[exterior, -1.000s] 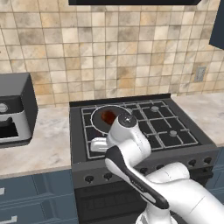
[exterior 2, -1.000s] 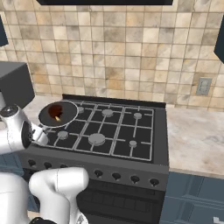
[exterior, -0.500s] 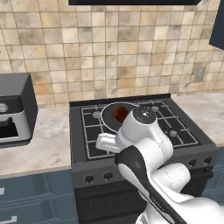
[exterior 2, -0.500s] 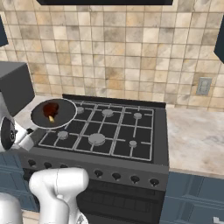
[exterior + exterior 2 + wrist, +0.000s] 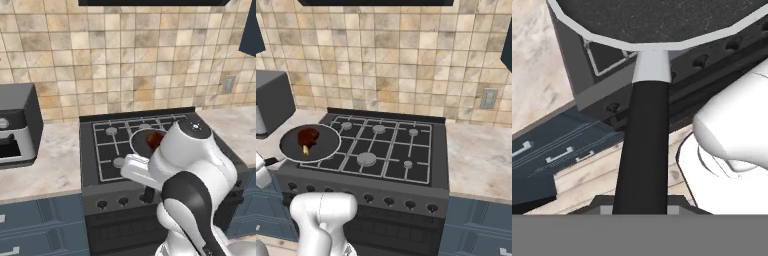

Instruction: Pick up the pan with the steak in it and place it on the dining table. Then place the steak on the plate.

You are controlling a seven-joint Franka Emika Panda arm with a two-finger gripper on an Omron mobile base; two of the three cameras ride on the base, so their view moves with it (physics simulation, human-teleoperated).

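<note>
The tool [image 5: 640,207] was closed tight on the handle of the pan [image 5: 310,143], steak [image 5: 307,137] inside; the pan had moved toward the stove's [image 5: 406,150] front-left corner.

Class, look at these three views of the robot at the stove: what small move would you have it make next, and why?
Probably carry the pan away from the stove, keeping it level. The tool is shut on the pan's handle, and the pan appears lifted over the stove's front left corner with the steak loose inside, so tilting could spill it. No dining table is visible yet.
</note>
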